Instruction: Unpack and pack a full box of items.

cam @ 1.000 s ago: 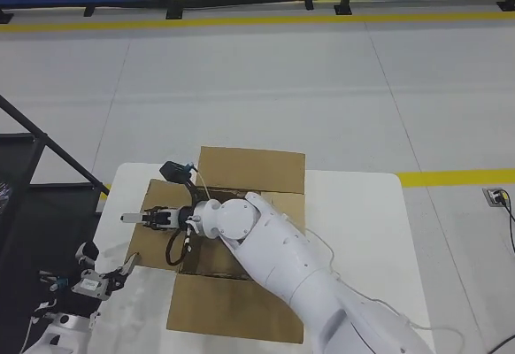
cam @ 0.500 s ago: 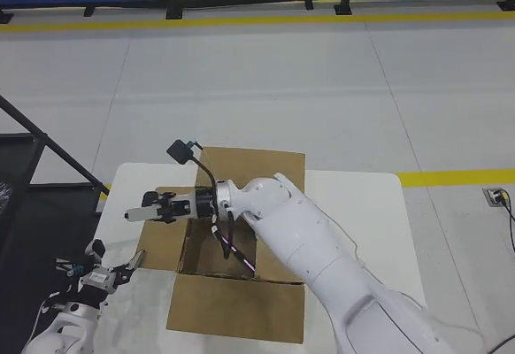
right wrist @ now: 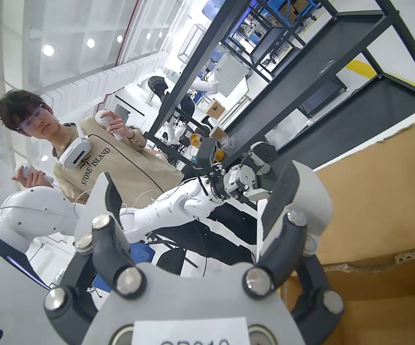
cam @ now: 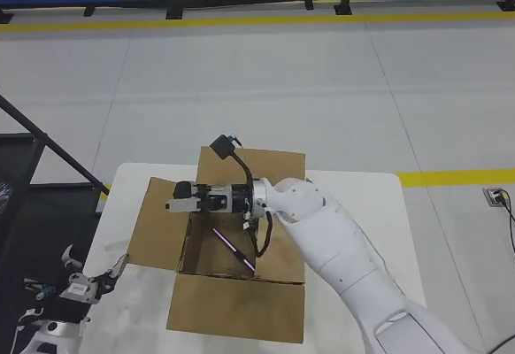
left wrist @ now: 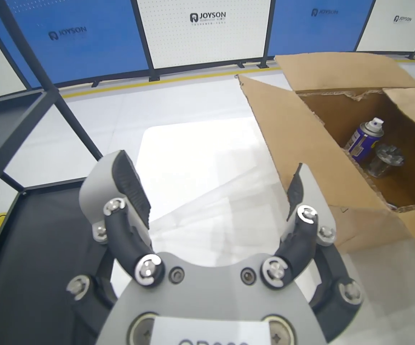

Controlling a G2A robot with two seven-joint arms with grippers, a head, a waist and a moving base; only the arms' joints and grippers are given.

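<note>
Box [cam: 235,310] faces upward (wide open).

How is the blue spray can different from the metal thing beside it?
The spray can is blue with a white nozzle; the metal part is dull grey. The spray can is tall and slim; the metal part is short and squat. Both sit inside the cardboard box.

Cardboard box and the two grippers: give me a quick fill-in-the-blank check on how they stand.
The left gripper has its fingers ____. The spray can in the cardboard box has a ____ body. The box stands on a ____ table. The right gripper holds ____.
Missing words: open; blue; white; nothing.
</note>
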